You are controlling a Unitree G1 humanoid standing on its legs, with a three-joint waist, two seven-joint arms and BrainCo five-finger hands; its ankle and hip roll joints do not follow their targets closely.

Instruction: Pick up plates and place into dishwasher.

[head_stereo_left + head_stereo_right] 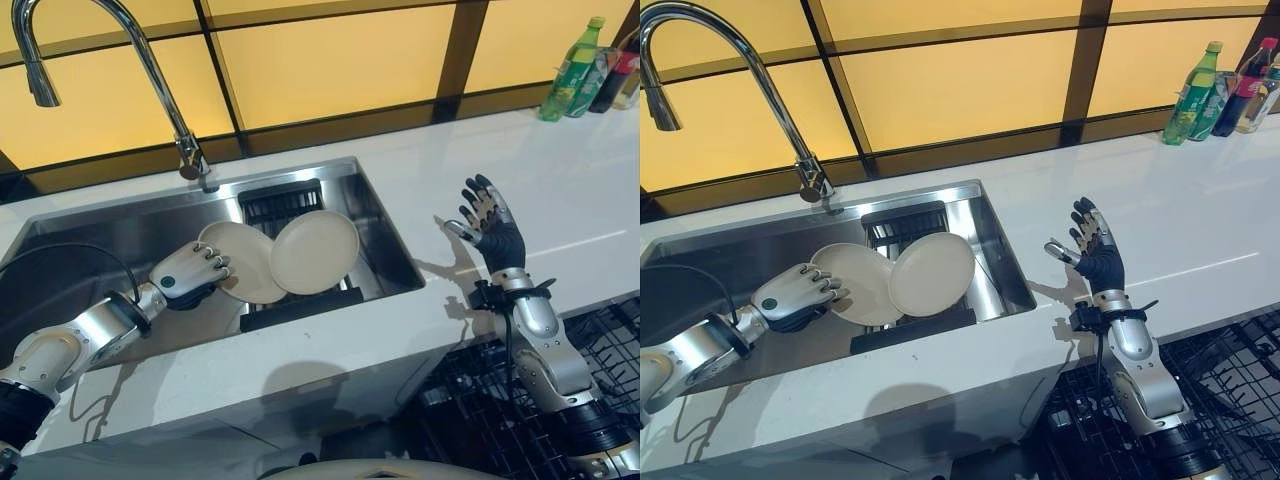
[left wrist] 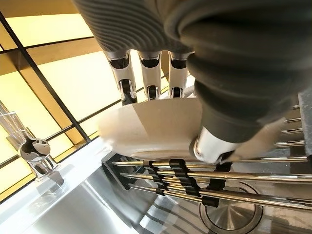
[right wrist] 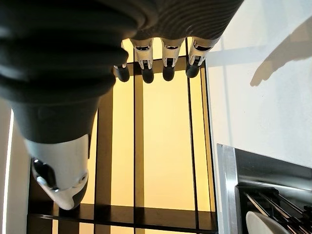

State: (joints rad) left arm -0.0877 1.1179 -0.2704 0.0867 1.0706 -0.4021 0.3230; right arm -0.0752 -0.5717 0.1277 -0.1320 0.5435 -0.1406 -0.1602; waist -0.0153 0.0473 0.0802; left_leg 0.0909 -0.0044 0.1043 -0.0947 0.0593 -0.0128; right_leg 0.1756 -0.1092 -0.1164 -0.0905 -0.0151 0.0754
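Observation:
Two cream plates lean on a black rack in the steel sink. My left hand is closing on the left plate, fingers curled over its rim and thumb under it; in the left wrist view the same plate sits between my fingers and thumb. The second plate leans against it on the right, untouched. My right hand hovers open over the white counter to the right of the sink, holding nothing. The dishwasher rack shows at the lower right.
A tall chrome faucet arches over the sink's back edge. Several bottles stand at the counter's far right corner. A dark-framed yellow panelled wall runs behind the counter.

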